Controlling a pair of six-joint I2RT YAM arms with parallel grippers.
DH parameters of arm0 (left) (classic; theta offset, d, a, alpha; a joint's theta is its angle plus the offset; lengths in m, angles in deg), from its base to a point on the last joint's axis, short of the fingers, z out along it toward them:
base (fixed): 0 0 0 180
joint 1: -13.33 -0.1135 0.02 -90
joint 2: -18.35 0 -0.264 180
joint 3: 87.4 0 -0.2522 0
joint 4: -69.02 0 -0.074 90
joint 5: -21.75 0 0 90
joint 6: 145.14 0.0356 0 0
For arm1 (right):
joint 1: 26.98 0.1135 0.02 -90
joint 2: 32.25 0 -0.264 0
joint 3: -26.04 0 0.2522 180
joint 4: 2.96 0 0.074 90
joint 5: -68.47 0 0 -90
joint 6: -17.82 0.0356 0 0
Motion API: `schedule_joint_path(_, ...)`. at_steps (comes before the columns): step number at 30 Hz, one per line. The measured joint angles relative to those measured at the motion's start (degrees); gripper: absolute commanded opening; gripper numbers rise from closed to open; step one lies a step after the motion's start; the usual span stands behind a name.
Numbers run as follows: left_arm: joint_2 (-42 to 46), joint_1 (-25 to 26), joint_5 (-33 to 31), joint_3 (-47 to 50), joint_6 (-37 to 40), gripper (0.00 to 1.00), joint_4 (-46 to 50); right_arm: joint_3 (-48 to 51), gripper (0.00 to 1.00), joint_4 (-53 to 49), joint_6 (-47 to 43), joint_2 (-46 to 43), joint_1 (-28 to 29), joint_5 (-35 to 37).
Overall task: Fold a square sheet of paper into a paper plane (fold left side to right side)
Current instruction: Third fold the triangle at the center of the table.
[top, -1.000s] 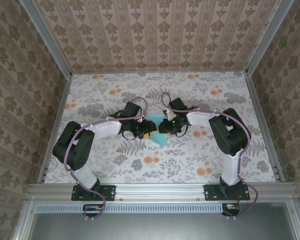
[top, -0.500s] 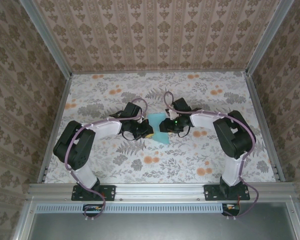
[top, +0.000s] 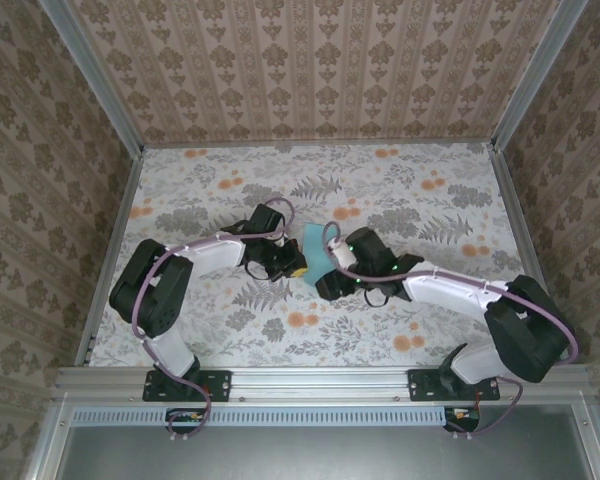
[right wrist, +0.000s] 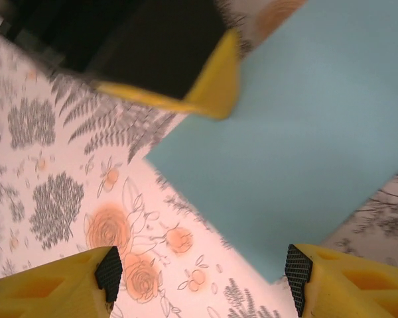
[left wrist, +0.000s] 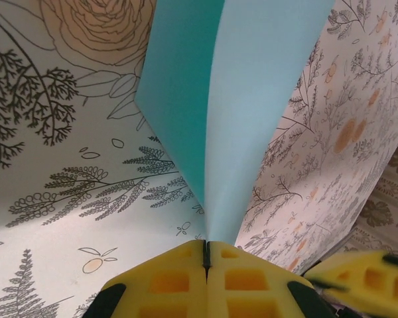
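The square sheet of paper [top: 314, 258] is found near the middle of the flowered table [top: 430, 190], and it is being held up, not laid flat. The left gripper [left wrist: 205, 257] is squeezed tight on one edge of it, at the paper's 9 o'clock in the top view. The right gripper [right wrist: 202, 275] is spread apart with nothing in it, at the paper's 5 o'clock, close over one corner. From the left wrist, the paper is seen bent along one long line, with a darker side and a lighter side, so a fold seems to be started. No pointed plane shape can be seen, so most of the folds are judged to be left. The paper is thin, smooth and plain light blue, with straight edges. The fingers [right wrist: 46, 285] are yellow and blocky, with square hollows and dark pads.
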Motion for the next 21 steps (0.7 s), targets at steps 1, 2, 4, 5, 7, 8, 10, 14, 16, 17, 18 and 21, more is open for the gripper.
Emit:
schedule_joint_path(1, 0.0, 0.02, 0.0, 0.0, -0.17, 0.01, 0.0, 0.04, 0.71, 0.02, -1.09, -0.02, 1.81, 1.81)
schedule_joint_path(2, 0.0, 0.07, 0.02, 0.0, -0.42, 0.02, 0.02, 0.04, 0.71, 0.15, -1.79, -0.02, 3.06, 3.21)
schedule_joint_path(4, 0.0, 0.22, 0.17, -0.09, -0.85, 0.02, 0.02, 0.04, 0.7, 0.81, -3.58, 0.17, 5.33, 6.4)
schedule_joint_path(5, 0.0, 0.28, 0.2, -0.11, -1.03, 0.02, 0.0, -0.07, 0.7, 0.9, -4.28, 0.5, 6.03, 7.63)
schedule_joint_path(7, 0.0, 0.33, 0.42, -0.15, -1.33, 0.02, 0.0, -0.55, 0.7, 1.03, -5.77, 1.92, 7.43, 10.36)
schedule_joint_path(8, 0.0, 0.37, 0.46, -0.17, -1.44, 0.02, 0.0, -1.03, 0.7, 0.98, -6.43, 2.86, 8.02, 11.52)
schedule_joint_path(10, 0.0, 0.37, 0.61, -0.22, -1.64, 0.02, 0.0, -2.27, 0.69, 1.03, -7.87, 5.07, 9.16, 13.6)
schedule_joint_path(14, 0.0, 0.37, 0.63, -0.31, -1.66, 0.02, 0.02, -3.8, 0.65, 1.86, -9.81, 8.07, 10.21, 16.11)
schedule_joint_path(16, 0.0, 0.37, 0.63, -0.35, -1.66, 0.02, 0.02, -4.57, 0.6, 2.14, -10.47, 9.2, 10.32, 16.65)
schedule_joint_path(17, 0.0, 0.39, 0.66, -0.37, -1.66, 0.02, 0.02, -4.96, 0.57, 2.23, -10.71, 9.66, 10.32, 16.81)
schedule_joint_path(18, 0.0, 0.35, 0.63, -0.37, -1.88, 0.02, 0.02, -5.27, 0.53, 2.23, -10.95, 10.01, 10.32, 16.96)
schedule_joint_path(21, 0.0, 0.15, 0.57, -0.42, -2.21, 0.03, 0.02, -5.84, 0.41, 2.1, -11.52, 10.75, 10.32, 17.4)
